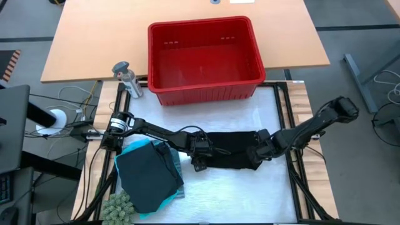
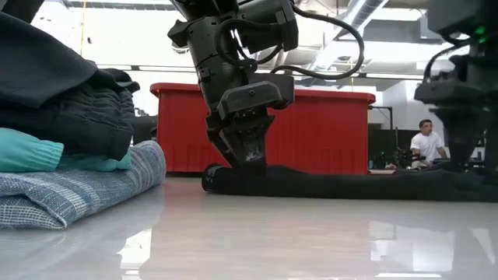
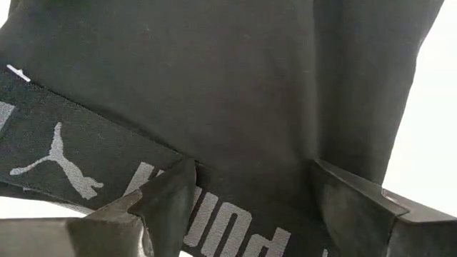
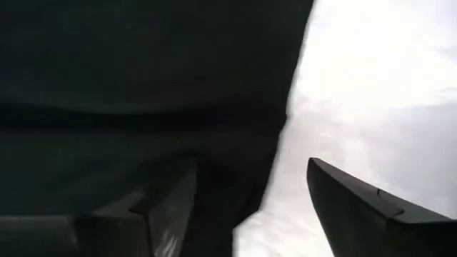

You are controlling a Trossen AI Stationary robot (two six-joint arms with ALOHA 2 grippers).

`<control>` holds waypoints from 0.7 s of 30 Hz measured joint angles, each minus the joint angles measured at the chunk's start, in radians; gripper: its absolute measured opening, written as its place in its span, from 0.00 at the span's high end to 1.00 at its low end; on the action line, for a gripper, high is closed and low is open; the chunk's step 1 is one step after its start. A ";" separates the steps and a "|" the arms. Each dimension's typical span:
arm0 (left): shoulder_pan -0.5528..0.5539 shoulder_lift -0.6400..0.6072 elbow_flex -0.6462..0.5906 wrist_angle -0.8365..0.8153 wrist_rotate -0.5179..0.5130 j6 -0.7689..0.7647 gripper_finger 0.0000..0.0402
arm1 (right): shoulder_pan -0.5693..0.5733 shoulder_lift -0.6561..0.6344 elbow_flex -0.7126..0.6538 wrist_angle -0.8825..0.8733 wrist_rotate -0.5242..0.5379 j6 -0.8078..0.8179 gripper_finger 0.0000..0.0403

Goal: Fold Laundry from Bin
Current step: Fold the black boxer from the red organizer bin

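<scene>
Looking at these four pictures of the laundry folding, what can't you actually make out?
- High view: the left gripper and right gripper blend into the black garment, so any pinch is unclear.
- Right wrist view: the black garment is a dark mass; one finger merges with it.
- High view: the folded stack hides its lower layers under a dark top piece.
- Low view: the bin shows only its wall, not its inside.

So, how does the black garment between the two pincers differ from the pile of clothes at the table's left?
The black garment lies spread flat in one layer at mid-table; the pile is folded and stacked. The garment is all black with a printed waistband; the pile mixes dark, turquoise and striped blue-grey cloth. The left pincer and right pincer are at the garment's ends; neither touches the pile. Both rest on the white table.
</scene>
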 joint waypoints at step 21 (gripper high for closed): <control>0.000 0.000 0.000 0.069 -0.002 -0.009 0.34 | -0.059 0.111 -0.137 0.300 -0.037 -0.058 0.35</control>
